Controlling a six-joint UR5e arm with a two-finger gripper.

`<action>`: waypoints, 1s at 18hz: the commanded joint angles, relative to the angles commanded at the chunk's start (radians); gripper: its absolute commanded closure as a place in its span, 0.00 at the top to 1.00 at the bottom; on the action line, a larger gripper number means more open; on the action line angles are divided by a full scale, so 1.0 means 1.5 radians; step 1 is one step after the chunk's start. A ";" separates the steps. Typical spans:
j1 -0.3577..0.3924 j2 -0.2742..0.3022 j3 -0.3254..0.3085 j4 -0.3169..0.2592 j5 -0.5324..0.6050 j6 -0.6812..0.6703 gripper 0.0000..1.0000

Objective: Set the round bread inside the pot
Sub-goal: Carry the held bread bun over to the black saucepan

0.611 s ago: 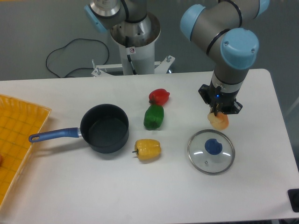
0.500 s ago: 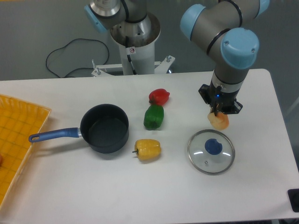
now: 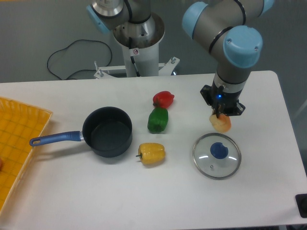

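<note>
The round bread [image 3: 221, 123], a small pale tan-orange bun, hangs in my gripper [image 3: 219, 116], which is shut on its top edge and holds it above the table just beyond the glass lid. The pot [image 3: 107, 131], a dark blue-black saucepan with a long blue handle [image 3: 55, 138], stands empty on the table far to the left of the gripper.
A glass lid with a blue knob [image 3: 217, 155] lies just in front of the gripper. A red pepper [image 3: 163, 99], a green pepper [image 3: 158, 120] and a yellow pepper [image 3: 152, 153] lie between gripper and pot. A yellow tray [image 3: 17, 143] sits at the left edge.
My gripper has shifted slightly left with the bread in it. Nothing else has moved.
</note>
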 joint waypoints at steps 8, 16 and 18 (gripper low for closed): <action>-0.129 0.086 -0.083 0.005 -0.002 -0.119 0.00; -0.268 0.102 -0.125 0.056 -0.001 -0.263 0.00; -0.287 0.119 -0.158 0.090 -0.001 -0.275 0.00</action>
